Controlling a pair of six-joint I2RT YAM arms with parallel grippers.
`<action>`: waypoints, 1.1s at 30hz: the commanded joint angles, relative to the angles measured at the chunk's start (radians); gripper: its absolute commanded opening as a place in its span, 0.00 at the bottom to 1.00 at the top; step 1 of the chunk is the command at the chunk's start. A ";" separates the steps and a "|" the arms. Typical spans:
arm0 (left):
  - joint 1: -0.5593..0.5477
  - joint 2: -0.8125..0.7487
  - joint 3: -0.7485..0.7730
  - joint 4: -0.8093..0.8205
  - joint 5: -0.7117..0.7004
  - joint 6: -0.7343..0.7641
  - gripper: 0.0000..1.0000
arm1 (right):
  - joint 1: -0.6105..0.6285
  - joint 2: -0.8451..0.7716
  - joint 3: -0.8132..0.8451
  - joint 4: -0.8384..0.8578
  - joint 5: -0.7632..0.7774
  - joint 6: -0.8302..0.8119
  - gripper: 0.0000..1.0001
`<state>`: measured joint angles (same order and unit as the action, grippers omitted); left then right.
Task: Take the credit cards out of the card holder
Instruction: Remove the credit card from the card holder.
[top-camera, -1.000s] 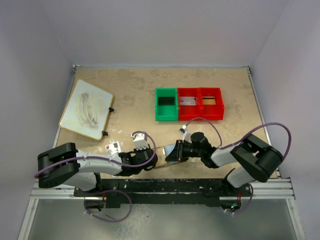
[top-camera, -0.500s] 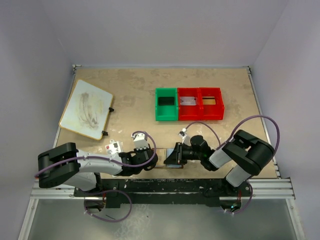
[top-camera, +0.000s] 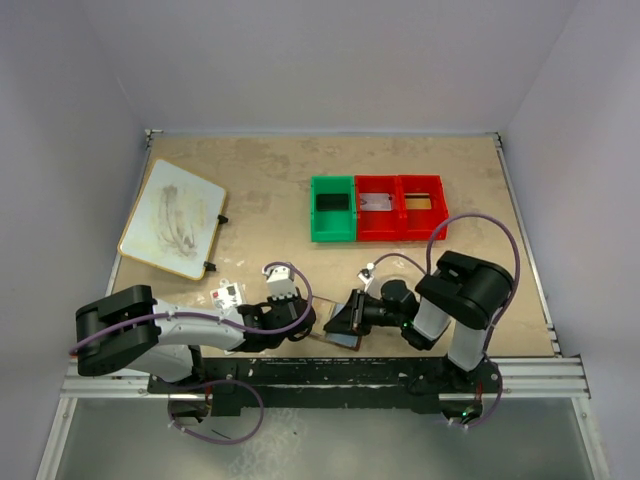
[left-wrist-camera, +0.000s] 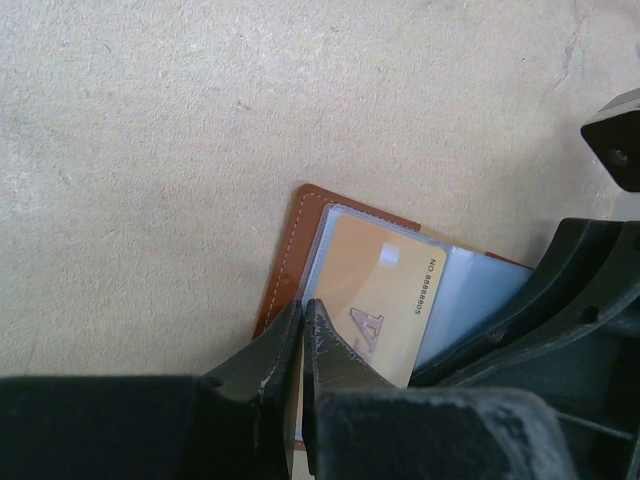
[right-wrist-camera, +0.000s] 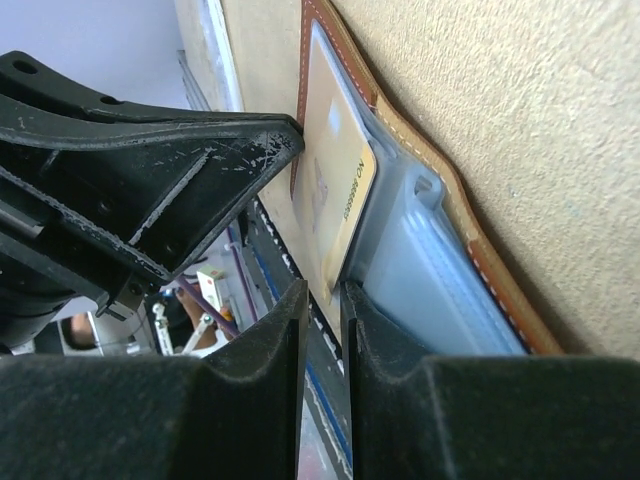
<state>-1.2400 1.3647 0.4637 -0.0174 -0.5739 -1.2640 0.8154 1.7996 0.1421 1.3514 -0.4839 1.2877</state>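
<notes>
At the near edge of the desk (top-camera: 270, 190) the card holder (left-wrist-camera: 283, 260) lies open and flat between the two arms. Its brown leather rim is turned up and the golden card (left-wrist-camera: 375, 290) lies squarely in the holder's left side, beside the bluish-grey pocket (left-wrist-camera: 470, 290). The left claw (left-wrist-camera: 305, 312) has not shifted in the last second. Its jaws are all but shut, and the tips seem to pinch the holder's left edge, apparently to pin it. The change is on the other side: the right arm has folded its elbow in toward the middle, and the right claw (right-wrist-camera: 322, 295) has shifted a little and turned at the holder. Its jaws are now drawn in to a narrow slit, and the card's lower edge runs into that slit. Whether the jaws actually bite the card or only bracket it, I cannot tell. To my eye the pull on this card is just being set up: the holder is held down, the card is not yet free, and the next move needs a firm pinch and a slide away from the pinned edge. Farther out a speckled packet (top-camera: 227, 295) sits left of the claws. Beyond it, in the middle red bin (top-camera: 377, 230), lies a silvery-grey piece (top-camera: 375, 203), most likely the other card, already out.
</notes>
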 joint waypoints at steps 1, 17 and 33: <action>-0.013 0.037 -0.035 -0.140 0.094 0.024 0.00 | 0.029 0.030 0.032 0.128 0.056 0.050 0.21; -0.033 0.037 -0.037 -0.112 0.106 0.015 0.00 | 0.118 -0.160 0.178 -0.347 0.326 0.075 0.21; -0.045 0.033 -0.039 -0.115 0.102 0.000 0.00 | 0.141 -0.266 0.159 -0.419 0.475 0.166 0.23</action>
<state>-1.2461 1.3655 0.4599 -0.0261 -0.6392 -1.2636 0.9699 1.5688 0.2638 0.8680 -0.1707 1.4319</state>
